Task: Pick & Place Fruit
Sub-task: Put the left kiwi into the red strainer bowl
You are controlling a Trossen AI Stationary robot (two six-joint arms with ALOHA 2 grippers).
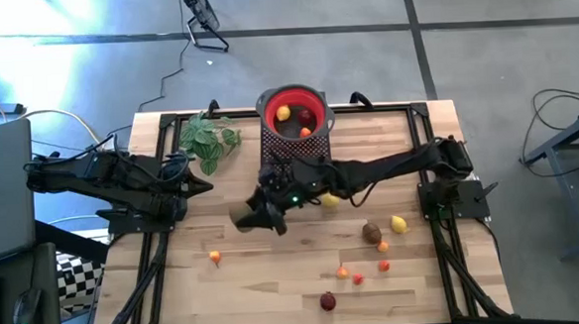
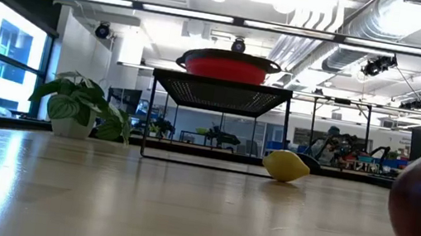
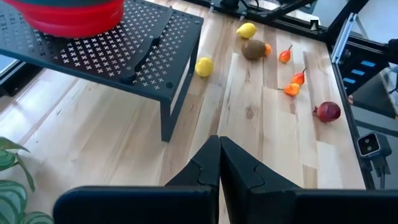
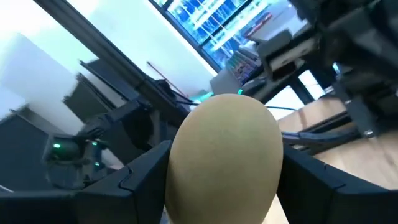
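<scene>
Holding the olive-green oval (image 4: 225, 155), right gripper (image 1: 258, 215) jaws clamped, should lift toward the red bowl (image 1: 267, 109); left gripper (image 3: 219, 171) jaws together.

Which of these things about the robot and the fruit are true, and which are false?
1. The right hand holds a tan oval fruit. True.
2. The red bowl is empty. False: fruit lies inside it.
3. The left hand is shut. True.
4. The bowl sits on the wood. False: it stands on a black rack.
5. A lemon lies beside the rack. True.
</scene>
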